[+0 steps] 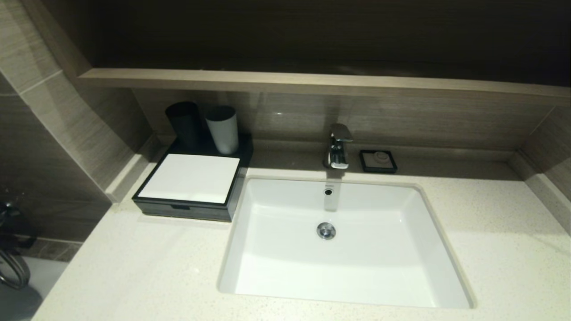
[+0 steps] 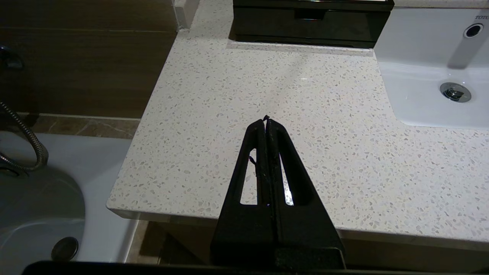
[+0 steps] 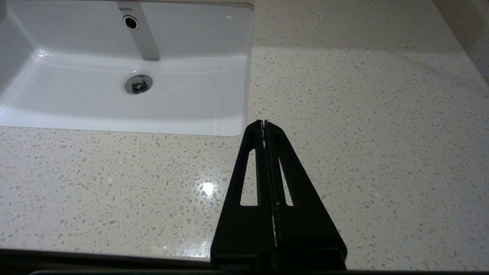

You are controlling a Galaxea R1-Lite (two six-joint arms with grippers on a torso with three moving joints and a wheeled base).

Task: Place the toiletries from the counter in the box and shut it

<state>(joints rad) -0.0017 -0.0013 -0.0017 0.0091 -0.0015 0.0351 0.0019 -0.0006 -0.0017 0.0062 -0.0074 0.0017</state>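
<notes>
A black box with a flat white lid [image 1: 189, 178] stands closed on the counter left of the sink; its dark front shows in the left wrist view [image 2: 311, 23]. No loose toiletries show on the speckled counter [image 1: 134, 267]. My left gripper [image 2: 266, 119] is shut and empty, low over the counter's front left part, well short of the box. My right gripper [image 3: 264, 122] is shut and empty over the counter near the sink's front right corner. Neither gripper shows in the head view.
A white sink [image 1: 339, 240] with a chrome tap [image 1: 338, 147] fills the middle. A black cup [image 1: 184, 122] and a white cup [image 1: 221, 128] stand behind the box. A black soap dish [image 1: 378, 160] sits right of the tap. A bathtub [image 2: 57, 214] lies beyond the counter's left edge.
</notes>
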